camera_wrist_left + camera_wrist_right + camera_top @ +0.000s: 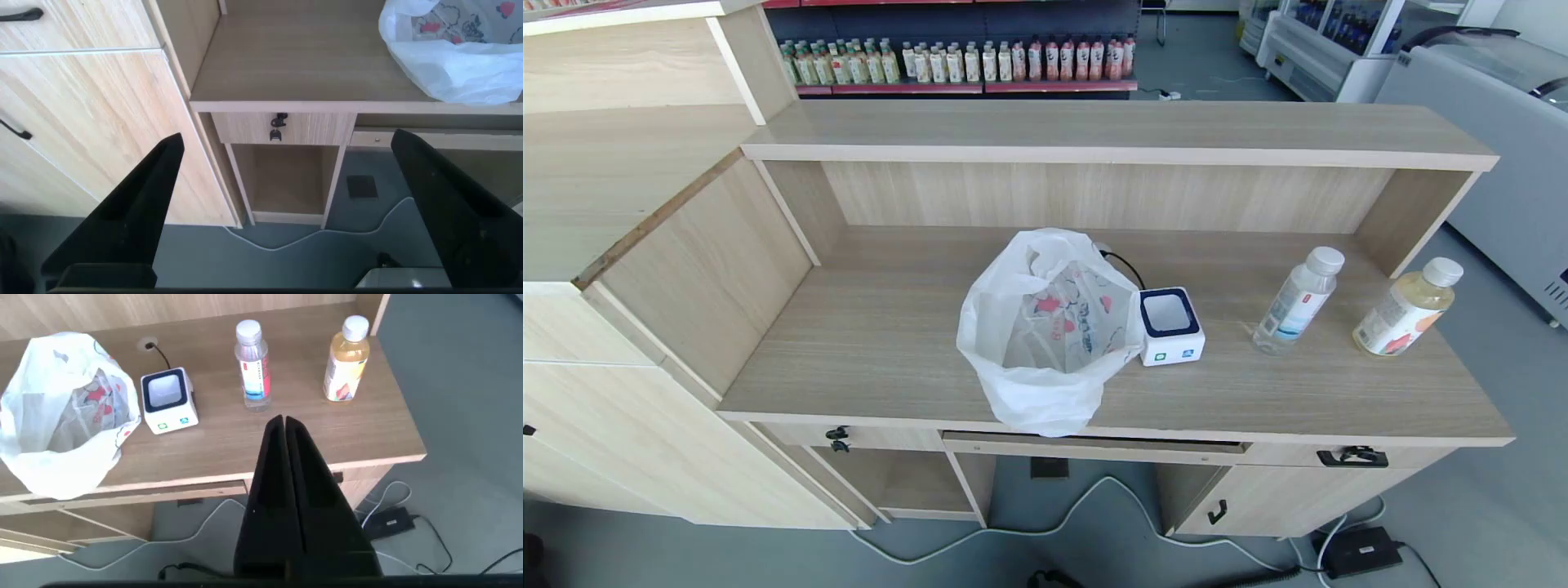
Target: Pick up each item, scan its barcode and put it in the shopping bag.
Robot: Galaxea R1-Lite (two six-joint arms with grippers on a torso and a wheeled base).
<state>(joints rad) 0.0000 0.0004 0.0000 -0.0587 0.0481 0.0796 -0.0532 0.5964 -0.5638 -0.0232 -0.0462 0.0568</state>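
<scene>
Checkout counter with both grippers held off its front edge.

**Right gripper** (284,425): fingers pressed flat together, nothing between them. It hangs above the floor just short of the wooden counter (890,327).
- The clear bottle (253,366) stands upright straight ahead of the fingertips, well apart from them; white cap, label of red, white and blue.
- The yellow-drink bottle (345,361) stands upright ahead and slightly to the robot's right, near the counter's end panel and apart from the clear bottle.
- The scanner (169,400), a small white box with a dark-framed window facing up, sits ahead and to the robot's left. A black cable (1123,265) runs from behind it toward the counter's back wall.
- The shopping bag (61,408) lies farther to the left, touching the scanner's side. It is white plastic with red print, its mouth is open upward, and its lower folds droop over the counter's front edge (its inside looks empty, though the folds hide part of it).

**Left gripper** (286,220): fingers spread wide, holding nothing. It sits lower than the counter top and faces a keyed drawer (280,128) above an open cubby (286,180). The shopping bag is ahead, higher, and toward the robot's right.
</scene>
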